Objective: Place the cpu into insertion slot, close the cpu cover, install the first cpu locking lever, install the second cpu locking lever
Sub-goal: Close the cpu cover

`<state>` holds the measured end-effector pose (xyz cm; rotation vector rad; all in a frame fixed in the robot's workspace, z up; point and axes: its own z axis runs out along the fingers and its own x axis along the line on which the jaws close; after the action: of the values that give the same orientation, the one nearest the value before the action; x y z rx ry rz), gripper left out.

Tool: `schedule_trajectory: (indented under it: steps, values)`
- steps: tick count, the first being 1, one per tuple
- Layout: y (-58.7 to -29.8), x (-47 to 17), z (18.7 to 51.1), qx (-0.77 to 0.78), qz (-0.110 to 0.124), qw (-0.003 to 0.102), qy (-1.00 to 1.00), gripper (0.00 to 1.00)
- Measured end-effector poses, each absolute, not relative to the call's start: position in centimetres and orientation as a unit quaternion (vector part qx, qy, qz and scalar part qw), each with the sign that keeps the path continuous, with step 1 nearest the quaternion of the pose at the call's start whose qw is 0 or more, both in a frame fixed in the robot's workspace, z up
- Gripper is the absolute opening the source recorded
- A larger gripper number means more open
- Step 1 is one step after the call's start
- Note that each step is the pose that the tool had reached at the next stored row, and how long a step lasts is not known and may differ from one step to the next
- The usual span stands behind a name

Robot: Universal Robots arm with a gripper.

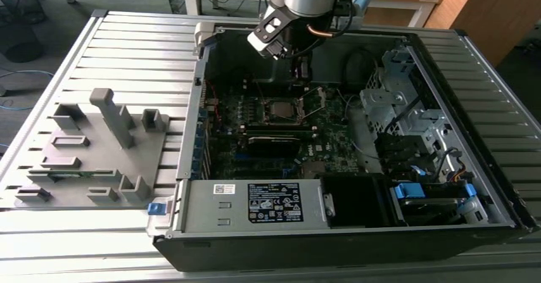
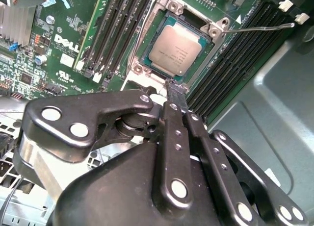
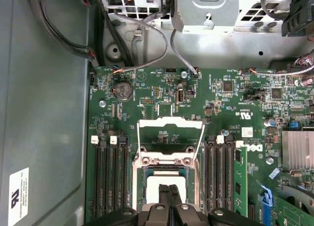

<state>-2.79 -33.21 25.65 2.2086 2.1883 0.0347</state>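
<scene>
Hovering pressed together and empty, the fingers (image 2: 176, 94) sit at one edge of the insertion slot (image 2: 140, 68), where the cpu (image 2: 174, 49) already lies flat. Across the slot, the cpu cover (image 3: 170, 122) stands hinged open, straight ahead of the fingertips.

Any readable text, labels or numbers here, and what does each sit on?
Nothing quotable.
White label on the power supply box: print too small.
Small sticker beside it: too small.
cpu top: engraved lines, too faint.
Motherboard: white logo lettering, tiny component markings; unquoted.
White sticker on the case wall: symbols, blurred.
</scene>
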Motion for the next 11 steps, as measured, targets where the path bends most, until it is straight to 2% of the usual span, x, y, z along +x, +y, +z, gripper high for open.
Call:
schedule_trajectory:
  steps: [11]
  values:
    - [-33.21, -2.75, 25.82, 0.710, 0.011, 0.016, 0.704, 0.10]
